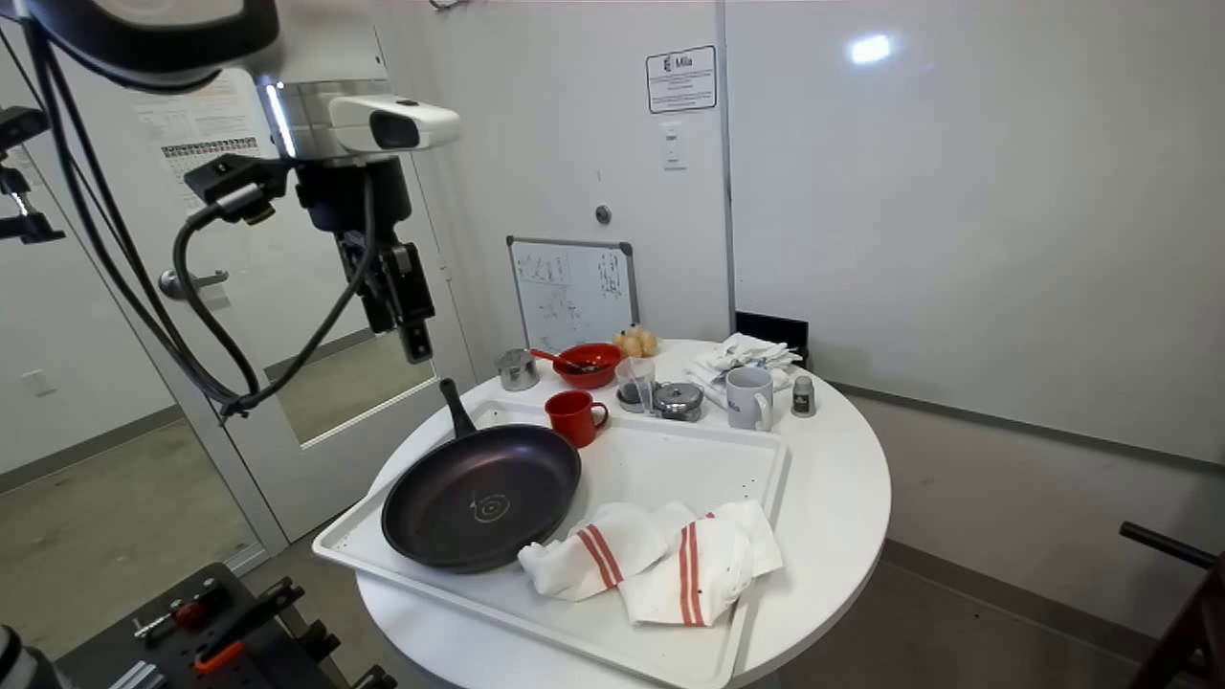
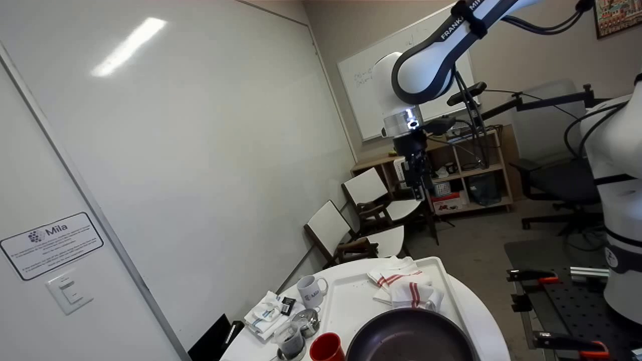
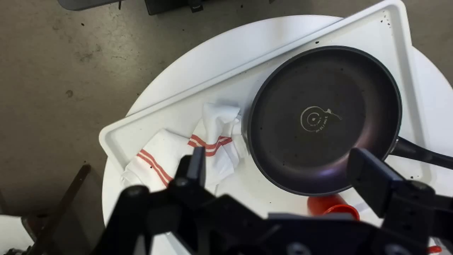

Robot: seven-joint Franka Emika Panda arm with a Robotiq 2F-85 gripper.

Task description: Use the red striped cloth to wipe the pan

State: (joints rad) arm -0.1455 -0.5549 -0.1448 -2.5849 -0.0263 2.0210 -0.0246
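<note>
Red striped cloth [image 3: 221, 141] lies crumpled, perhaps touching the round black pan [image 3: 325, 120]; jaws apart.

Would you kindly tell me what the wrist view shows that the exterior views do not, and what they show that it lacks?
Only the wrist view gives a close look down past the gripper, its fingers standing clearly apart.

Only the exterior views show the white arm, the pale grey mug and the wall sign, each visible in both exterior views.

All three share the pan, the red-striped cloth, the tray, the red mug and the round table.
</note>
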